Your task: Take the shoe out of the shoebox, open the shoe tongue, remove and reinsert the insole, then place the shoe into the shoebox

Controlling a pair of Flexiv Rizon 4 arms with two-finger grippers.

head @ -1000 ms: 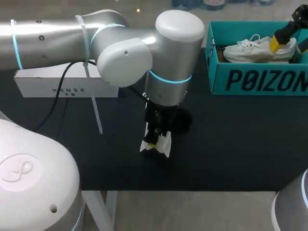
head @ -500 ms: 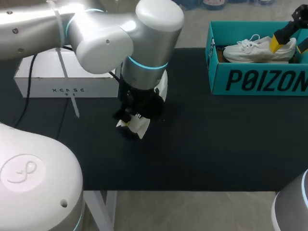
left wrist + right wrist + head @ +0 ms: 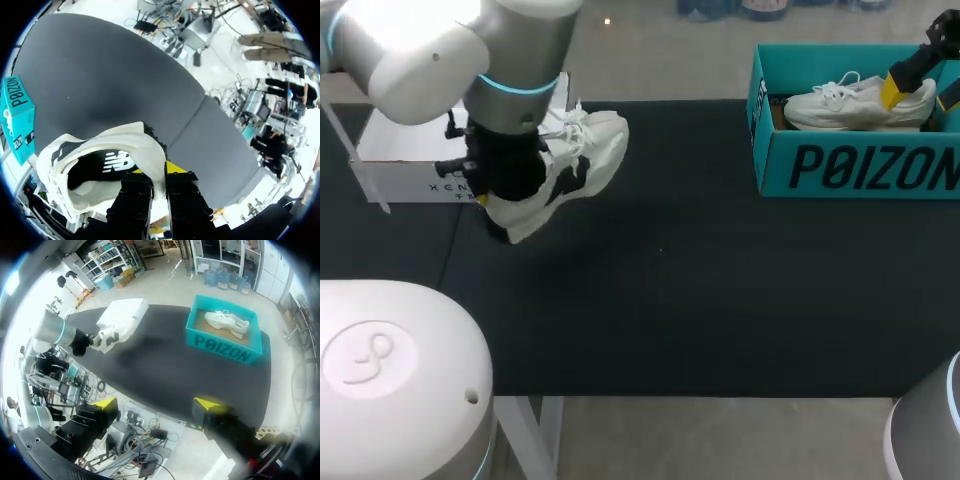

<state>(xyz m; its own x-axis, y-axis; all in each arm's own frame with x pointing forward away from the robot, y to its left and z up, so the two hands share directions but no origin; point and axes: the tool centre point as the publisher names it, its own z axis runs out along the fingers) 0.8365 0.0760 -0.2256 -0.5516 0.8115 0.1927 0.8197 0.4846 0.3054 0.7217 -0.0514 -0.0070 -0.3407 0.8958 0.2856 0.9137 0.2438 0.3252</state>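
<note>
My left gripper [image 3: 159, 172] is shut on the heel rim of a white shoe [image 3: 95, 160] with black accents, one finger inside the opening and one outside. In the head view that shoe [image 3: 570, 160] hangs tilted under my left gripper [image 3: 492, 205] at the table's left, just in front of a white box [image 3: 400, 170]. A second white shoe [image 3: 860, 100] lies in the teal shoebox [image 3: 860, 165] at the back right. My right gripper [image 3: 156, 403] stands wide open and empty, high above the table; one of its fingers [image 3: 898, 85] shows over the shoebox.
The black mat [image 3: 720, 280] covers the table between the white box and the shoebox. From the right wrist view, the white box [image 3: 122, 312] lies behind the held shoe [image 3: 112, 335], and the shoebox [image 3: 225, 337] stands at the opposite end.
My left arm has swung left and back from the middle of the mat, carrying the shoe to the white box. The shoe has turned, so its side and laces show. The right gripper is unmoved.
</note>
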